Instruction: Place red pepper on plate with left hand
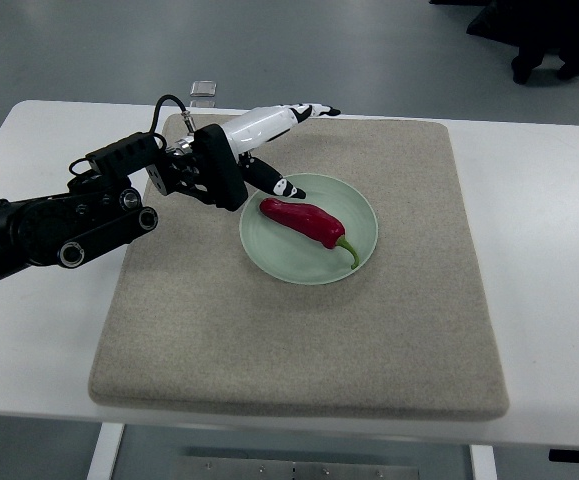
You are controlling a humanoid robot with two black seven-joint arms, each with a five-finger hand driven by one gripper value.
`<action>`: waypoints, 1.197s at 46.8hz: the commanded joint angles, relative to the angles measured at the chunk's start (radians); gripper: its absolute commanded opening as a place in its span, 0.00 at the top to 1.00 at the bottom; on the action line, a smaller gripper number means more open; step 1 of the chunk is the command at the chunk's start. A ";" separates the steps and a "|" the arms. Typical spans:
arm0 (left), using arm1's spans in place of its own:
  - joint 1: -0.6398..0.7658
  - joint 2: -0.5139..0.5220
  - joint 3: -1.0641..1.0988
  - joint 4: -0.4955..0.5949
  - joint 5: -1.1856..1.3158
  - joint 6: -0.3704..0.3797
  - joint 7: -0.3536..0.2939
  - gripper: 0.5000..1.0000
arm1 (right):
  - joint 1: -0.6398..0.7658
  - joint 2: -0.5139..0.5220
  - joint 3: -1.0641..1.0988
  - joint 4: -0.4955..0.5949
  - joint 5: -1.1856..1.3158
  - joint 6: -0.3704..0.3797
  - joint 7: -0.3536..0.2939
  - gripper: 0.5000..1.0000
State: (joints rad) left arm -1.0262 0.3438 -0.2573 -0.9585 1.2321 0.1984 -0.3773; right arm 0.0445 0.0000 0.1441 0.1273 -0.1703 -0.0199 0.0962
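On the white table, a beige mat is seen carrying a pale green plate; the red pepper lies on it. The left hand is spread and empty beside the rim, which could be nudged on withdrawal.

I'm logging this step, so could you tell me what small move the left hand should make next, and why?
Probably draw the left hand back toward the left edge, away from the plate. The red pepper already lies on the plate, and the fingers are spread and hold nothing, so only clearing the arm seems left.
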 commanded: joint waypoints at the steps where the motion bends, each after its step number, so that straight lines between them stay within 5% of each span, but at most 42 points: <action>1: 0.006 0.000 -0.003 0.014 -0.104 0.041 0.000 0.02 | 0.000 0.000 0.000 0.000 0.000 0.000 -0.001 0.14; 19: 0.035 -0.009 -0.074 0.075 -0.542 0.151 0.000 0.02 | 0.000 0.000 -0.001 0.000 0.000 0.000 0.000 0.14; 45: 0.075 -0.031 -0.284 0.152 -1.120 0.124 0.000 0.00 | 0.000 0.000 0.000 0.000 0.000 0.000 0.000 0.14; 56: 0.136 -0.078 -0.410 0.152 -1.163 0.061 0.000 0.00 | 0.000 0.000 -0.001 0.000 0.000 0.000 0.000 0.14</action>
State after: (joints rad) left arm -0.9178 0.2827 -0.6163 -0.8066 0.0724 0.2837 -0.3772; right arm 0.0444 0.0000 0.1440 0.1273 -0.1703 -0.0199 0.0965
